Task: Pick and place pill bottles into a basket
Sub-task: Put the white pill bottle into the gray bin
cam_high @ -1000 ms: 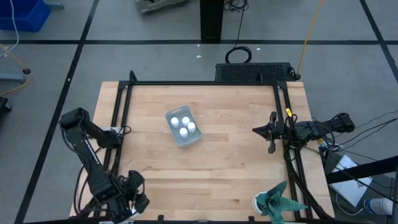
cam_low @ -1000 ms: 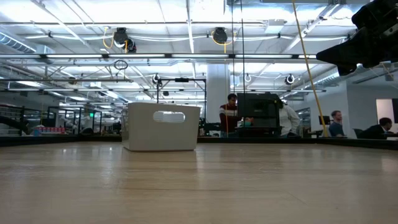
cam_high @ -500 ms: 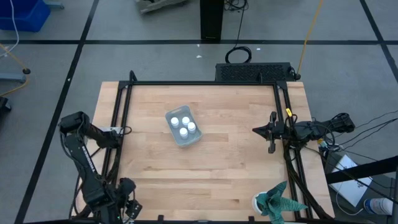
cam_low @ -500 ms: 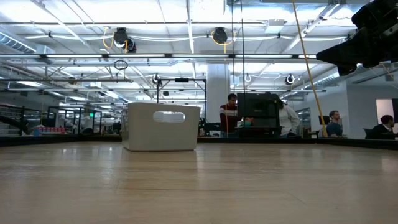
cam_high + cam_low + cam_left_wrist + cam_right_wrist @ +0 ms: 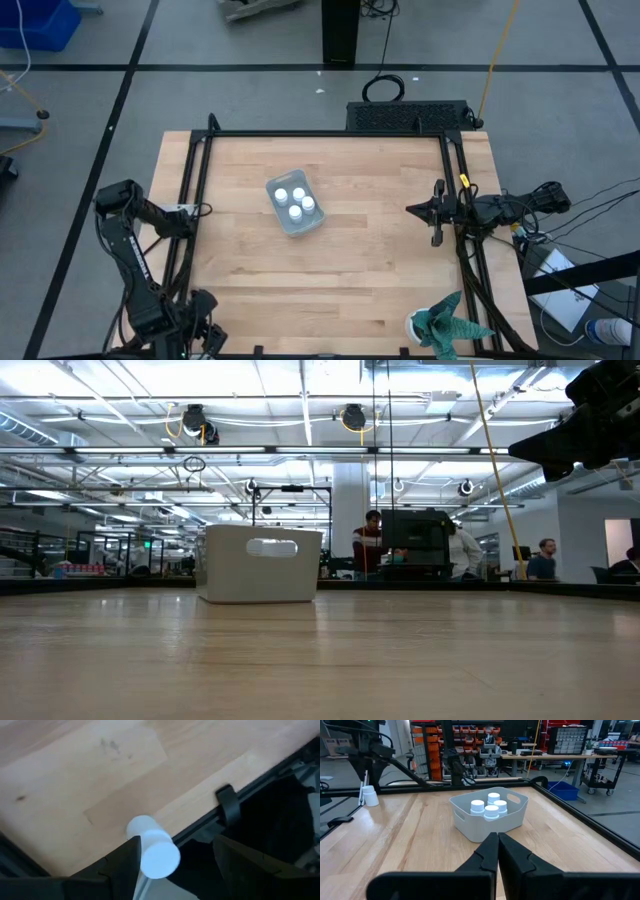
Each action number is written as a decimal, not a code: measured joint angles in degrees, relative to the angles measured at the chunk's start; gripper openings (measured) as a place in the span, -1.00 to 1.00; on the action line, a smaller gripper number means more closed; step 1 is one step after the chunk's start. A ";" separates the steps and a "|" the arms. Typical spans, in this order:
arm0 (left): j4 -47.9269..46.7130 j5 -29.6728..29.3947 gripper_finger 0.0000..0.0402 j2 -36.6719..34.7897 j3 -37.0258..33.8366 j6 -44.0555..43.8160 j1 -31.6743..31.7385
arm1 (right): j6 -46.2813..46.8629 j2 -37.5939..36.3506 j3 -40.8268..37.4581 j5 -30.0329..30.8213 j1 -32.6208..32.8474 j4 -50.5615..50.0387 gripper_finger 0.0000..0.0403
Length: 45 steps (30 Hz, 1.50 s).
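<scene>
The pale blue-grey basket stands left of the table's middle with four white pill bottles upright in it; it also shows in the right wrist view and the low view. One more bottle stands at the table's left edge beside the black rail, also seen in the right wrist view. My left gripper is open at the near left corner, above that bottle, which shows next to one finger. My right gripper is shut and empty at the table's right edge.
Black frame rails run along the table's left, far and right sides. A teal-and-white cloth-like thing lies at the near right corner. A large blue bin stands on the floor far left. People show in the room behind.
My left gripper has drawn back toward the table's near left corner, and its arm has folded closer to the left edge. The basket, its bottles and my right arm have kept still.
</scene>
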 joint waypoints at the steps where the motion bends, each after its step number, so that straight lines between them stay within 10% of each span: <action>1: 0.35 -0.16 0.27 0.01 0.02 0.16 0.00 | 0.00 0.00 0.00 -0.02 0.00 0.00 -0.98; 11: 3.54 3.42 0.53 3.79 0.02 -0.33 0.00 | 0.00 0.00 0.00 0.00 0.00 0.00 -0.98; 45: 4.75 6.84 0.42 7.45 -0.04 -1.66 -1.33 | 0.00 -0.02 0.00 0.00 -0.01 -0.02 -0.98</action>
